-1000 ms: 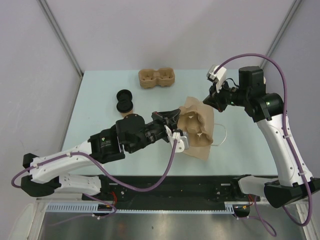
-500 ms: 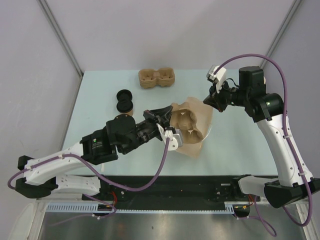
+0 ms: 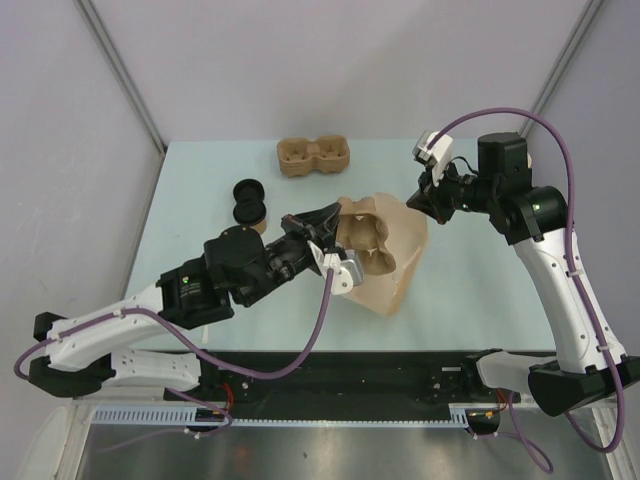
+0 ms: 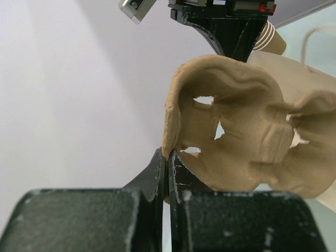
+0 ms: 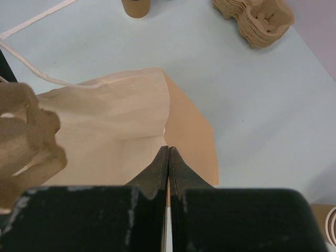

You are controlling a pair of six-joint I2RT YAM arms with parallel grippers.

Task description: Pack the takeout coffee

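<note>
My left gripper (image 3: 338, 213) is shut on the rim of a brown pulp two-cup tray (image 3: 366, 236) and holds it tilted over the mouth of a tan paper bag (image 3: 400, 275). The left wrist view shows the jaws pinching the tray's rim (image 4: 173, 131). My right gripper (image 3: 413, 201) is shut on the bag's top edge (image 5: 173, 121) and holds it up. The small tan paper cup (image 3: 253, 224) stands at the left of the table with black lids (image 3: 248, 198) on and beside it, apart from both grippers. Its base shows in the right wrist view (image 5: 135, 6).
A stack of pulp trays (image 3: 313, 157) sits at the back of the table and also shows in the right wrist view (image 5: 254, 18). Grey walls enclose the table on three sides. The held tray shows at the left of the right wrist view (image 5: 26, 139).
My left gripper has moved left and back with the tray. The bag's lower part has shifted left with it and its white handle no longer shows in the top view. The right arm has not moved.
</note>
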